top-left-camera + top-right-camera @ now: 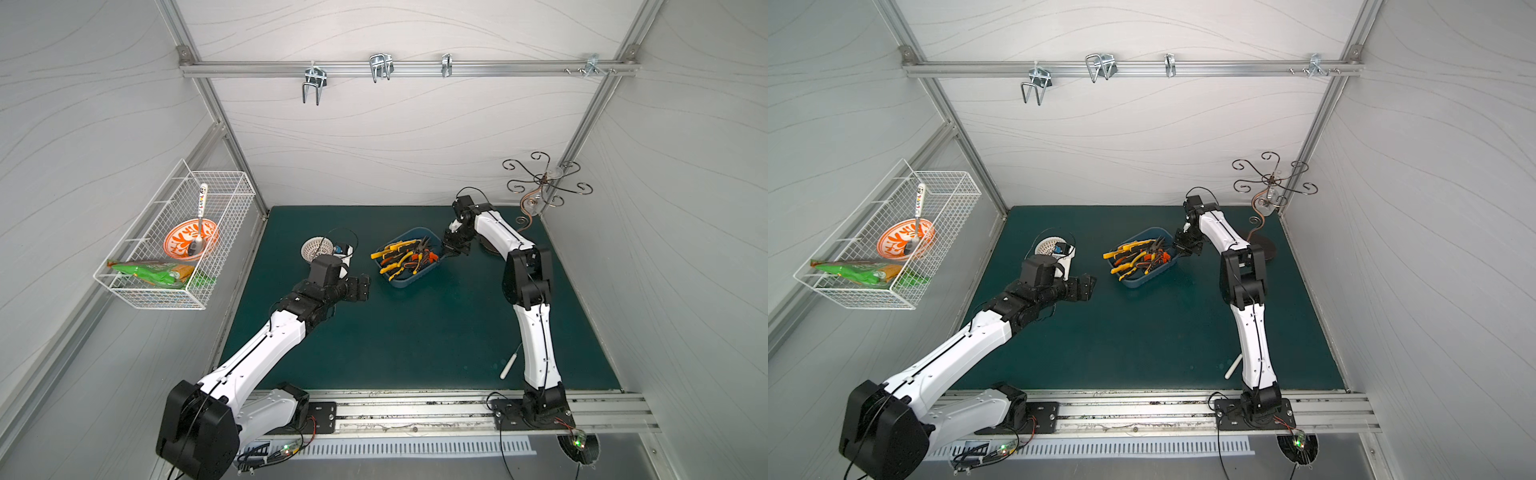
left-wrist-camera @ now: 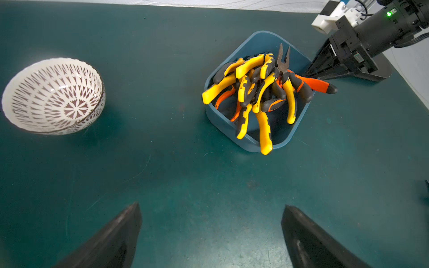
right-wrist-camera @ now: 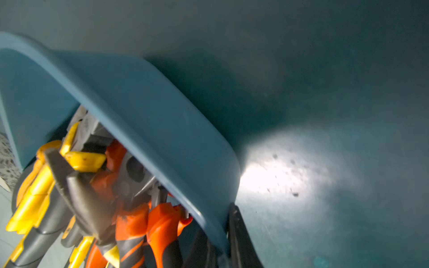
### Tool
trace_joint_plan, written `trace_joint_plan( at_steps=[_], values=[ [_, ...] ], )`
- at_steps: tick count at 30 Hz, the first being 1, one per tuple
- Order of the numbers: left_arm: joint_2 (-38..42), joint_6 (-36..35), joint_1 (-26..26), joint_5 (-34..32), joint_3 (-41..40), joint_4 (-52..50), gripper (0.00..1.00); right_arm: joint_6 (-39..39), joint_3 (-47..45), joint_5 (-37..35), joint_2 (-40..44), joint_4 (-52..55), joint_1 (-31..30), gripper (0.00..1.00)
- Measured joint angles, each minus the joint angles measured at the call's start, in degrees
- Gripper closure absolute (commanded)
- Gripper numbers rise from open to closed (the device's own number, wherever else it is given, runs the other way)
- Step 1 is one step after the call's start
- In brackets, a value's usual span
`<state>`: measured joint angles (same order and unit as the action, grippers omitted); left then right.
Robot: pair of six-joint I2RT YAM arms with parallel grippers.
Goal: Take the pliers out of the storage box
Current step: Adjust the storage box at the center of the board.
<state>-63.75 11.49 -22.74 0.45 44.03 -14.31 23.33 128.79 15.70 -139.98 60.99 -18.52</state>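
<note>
A patterned white bowl (image 1: 316, 248) sits at the left of a dark green surface (image 1: 415, 332). Just beside it is the left gripper (image 1: 365, 286), jaws wide apart. At centre, the storage box (image 1: 409, 284) holds heaped pliers (image 1: 403, 259). The right gripper (image 1: 449, 250) has its jaws clamped on the box's right rim.

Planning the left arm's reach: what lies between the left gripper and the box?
Only bare mat. The left wrist view shows nothing between the open left gripper and the box. The bowl sits off to the side.
</note>
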Motion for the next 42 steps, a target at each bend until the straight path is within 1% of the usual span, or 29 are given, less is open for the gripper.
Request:
trace_joint_plan(
  at_steps=[2,5,7,8,10,13,14,15,16,17,22,23,25,26,30,31,33,36,42],
  values=[
    [-0.2,0.3,0.0,0.3,0.0,-0.7,0.0,-4.5,4.4,-1.0,-2.3,1.8,-0.5,1.0],
    [-1.8,0.4,0.0,0.4,0.8,-2.4,0.0,-9.2,6.9,-1.9,-3.5,1.9,-1.3,1.0],
    [-3.9,0.6,0.0,0.4,2.5,-4.1,0.0,-11.2,7.1,-2.4,-3.6,1.6,-1.6,0.92],
    [-5.6,0.7,0.1,0.4,4.1,-5.4,0.0,-11.8,7.1,-2.6,-3.6,1.4,-1.8,0.8],
    [-8.6,0.8,0.1,0.4,7.4,-7.2,0.0,-13.0,5.8,-2.6,-2.9,-0.4,-1.9,0.51],
    [-13.6,0.8,0.1,0.4,13.3,-9.6,0.0,-13.8,-2.3,-3.1,2.3,-5.5,-2.3,0.31],
    [-15.2,0.9,0.2,0.4,15.1,-10.3,0.0,-13.3,-6.3,-3.7,5.4,-7.9,-2.4,0.28],
    [-16.2,0.9,0.2,0.4,16.3,-10.8,0.0,-12.7,-9.8,-4.0,8.2,-9.7,-2.5,0.22],
    [-17.4,0.9,0.2,0.4,17.6,-11.0,0.0,-11.2,-14.5,-4.7,12.1,-12.3,-2.5,0.19],
    [-18.2,1.0,0.2,0.4,18.3,-11.0,0.01,-9.9,-19.5,-5.3,16.6,-14.9,-2.6,0.18],
    [-18.7,0.7,0.2,1.9,17.0,-8.1,0.01,-0.3,-39.5,-8.7,36.1,-26.2,-3.7,0.18],
    [-18.7,0.5,0.2,2.4,16.4,-6.7,0.0,0.9,-42.9,-9.6,38.9,-28.2,-4.4,0.18],
    [-18.7,-0.3,0.2,3.4,15.2,-4.5,0.0,4.4,-47.6,-11.5,41.8,-31.2,-6.7,0.21],
    [-18.7,-0.7,0.2,3.7,14.8,-3.6,0.0,5.6,-49.0,-12.3,42.1,-32.3,-8.1,0.23],
    [-18.7,-3.0,0.2,4.9,13.4,0.0,0.0,10.9,-52.2,-14.5,38.9,-36.7,-12.8,0.42],
    [-18.7,-3.6,0.2,5.0,13.2,0.6,0.0,12.5,-52.3,-14.8,37.5,-37.4,-13.2,0.45],
    [-18.7,-4.5,0.2,5.2,12.7,1.6,0.0,14.3,-51.9,-15.1,34.7,-38.5,-13.2,0.55],
    [-18.2,-5.3,0.2,5.4,11.6,2.4,0.0,16.7,-49.8,-14.8,30.4,-39.2,-12.7,0.59],
    [-15.9,-5.4,0.2,5.6,8.7,3.1,0.0,17.9,-45.5,-14.0,25.7,-40.2,-11.9,0.59]
  ],
)
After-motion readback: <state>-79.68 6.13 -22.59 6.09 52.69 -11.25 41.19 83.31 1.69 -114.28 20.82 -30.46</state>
